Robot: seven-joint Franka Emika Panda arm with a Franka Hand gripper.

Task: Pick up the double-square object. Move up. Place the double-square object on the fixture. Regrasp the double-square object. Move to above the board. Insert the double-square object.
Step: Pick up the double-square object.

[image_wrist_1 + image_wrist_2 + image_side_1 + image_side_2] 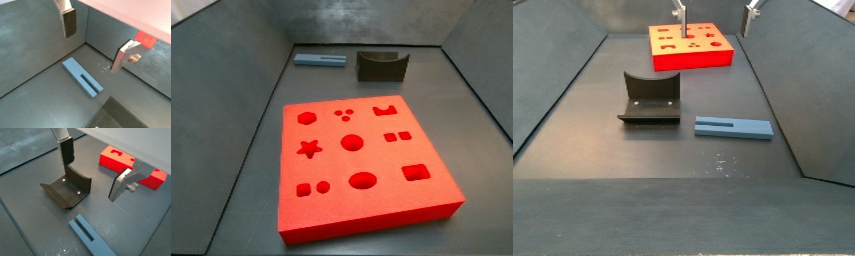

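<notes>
Hovering empty with fingers spread, the gripper (93,42) hung above the double-square object (83,77), whose long axis seemingly ran crosswise between them.

We had two cameras on the wrist looking steeply down past the gripper (93,173), fairly close to the floor. One caught the double-square object (83,76); the other also got the fixture (69,189) with the board (118,158) out at 1 o'clock. One side camera sat high behind the board (361,152), with the fixture (382,65) at 12 o'clock. The opposite one faced back, with the board (691,47) far off at 12.
</notes>
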